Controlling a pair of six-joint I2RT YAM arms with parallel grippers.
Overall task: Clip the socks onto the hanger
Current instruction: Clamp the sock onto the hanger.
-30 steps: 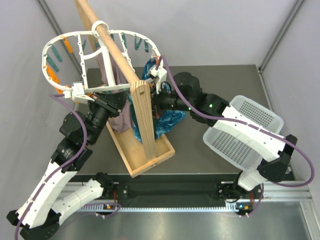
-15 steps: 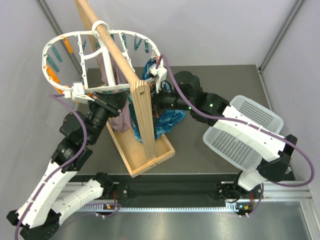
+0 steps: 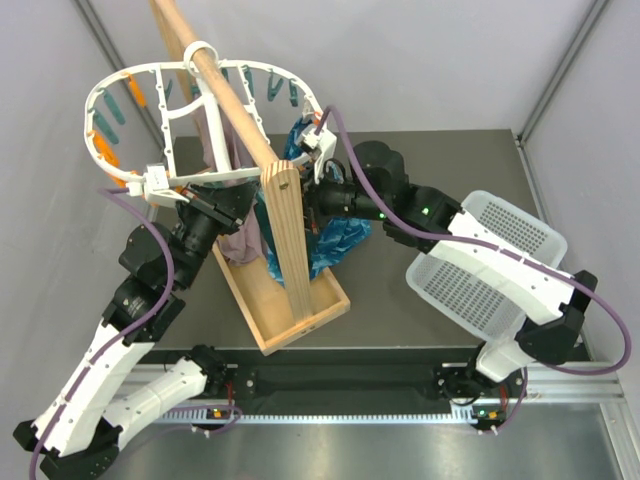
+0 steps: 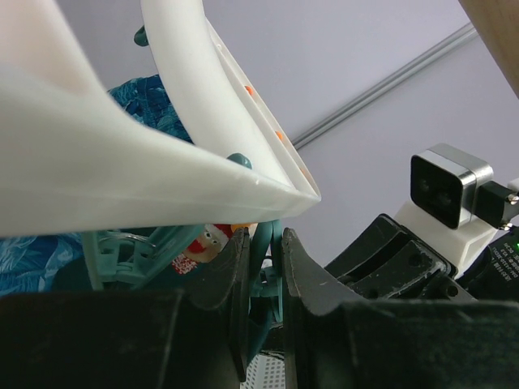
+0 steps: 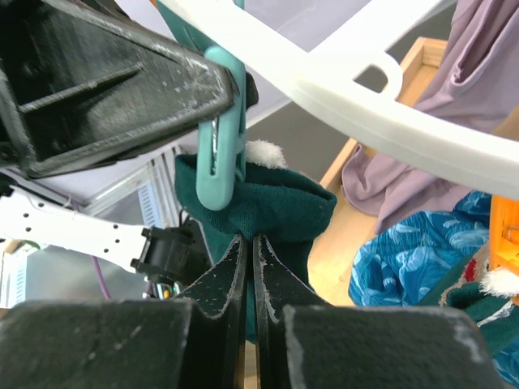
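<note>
Treat this as the feeding step: right fingers (image 5: 240, 258) pinched together on the sock (image 5: 276, 212) just below its cuff, left fingers (image 4: 242, 263) clamped on the teal peg (image 5: 220, 130) under the rim of the hanger (image 5: 349, 73), itself hung at 10 o'clock of the table (image 3: 480, 160) in the top view. From the right wrist, sock at centre, peg at its 11 o'clock, peg tip overlapping the cuff's left corner; cloth between the jaws or merely behind them: cannot tell. Raise the cuff toward 12 o'clock to bring a full fold deep into the peg's mouth, not just the fluffy edge. Squeeze the peg wide and steady it meanwhile, guarding against likely swing of the hanger on the pole (image 3: 230, 95). Release the peg first, check the bite with a light downward tug, and only then part the right fingers. Avoid drifting toward 3 o'clock, into the blue cloth (image 5: 405, 259) and mauve cloth (image 5: 438, 162) close by.
</note>
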